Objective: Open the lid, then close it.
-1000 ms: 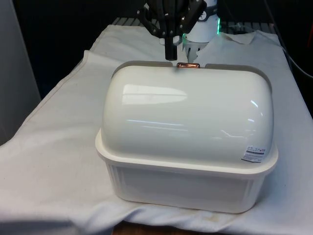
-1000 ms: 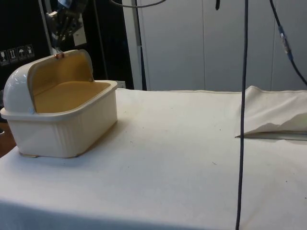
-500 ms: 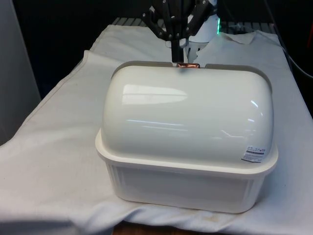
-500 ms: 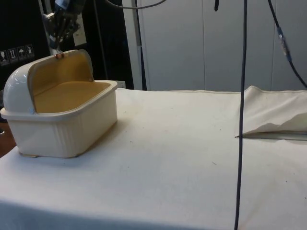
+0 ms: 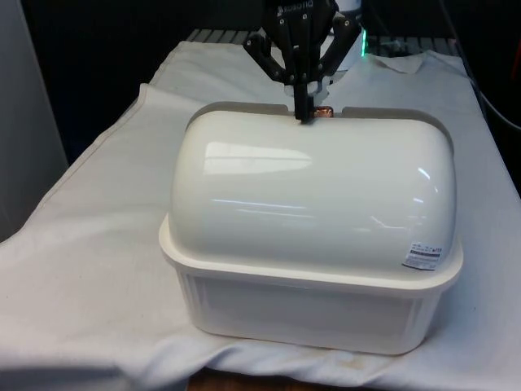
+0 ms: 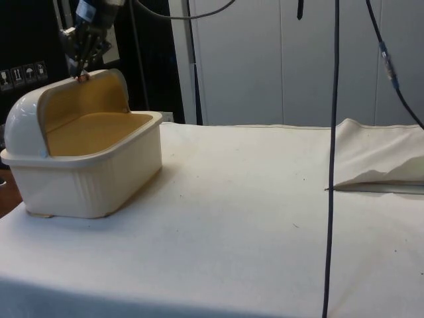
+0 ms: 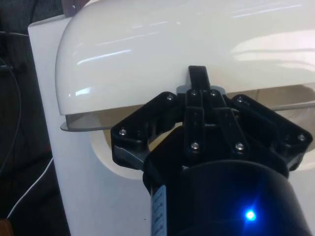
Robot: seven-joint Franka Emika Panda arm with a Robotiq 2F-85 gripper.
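A white bread box stands near the table's front edge, its back towards the front view. Its domed roll lid is rolled back, and the side view shows the cream inside of the box uncovered. A small copper handle sits on the lid's upper edge. My black gripper points down with its fingers shut together, the tips touching the lid's edge right beside the handle. In the side view the gripper is just above the handle. The wrist view has the gripper against the lid.
The white cloth stretches wide beside the box. A folded heap of cloth lies at the side view's right. A black cable hangs down in front of the side camera.
The gripper has moved towards the front view's right and down, from beside the handle onto the lid's edge at the handle. The lid has not moved.
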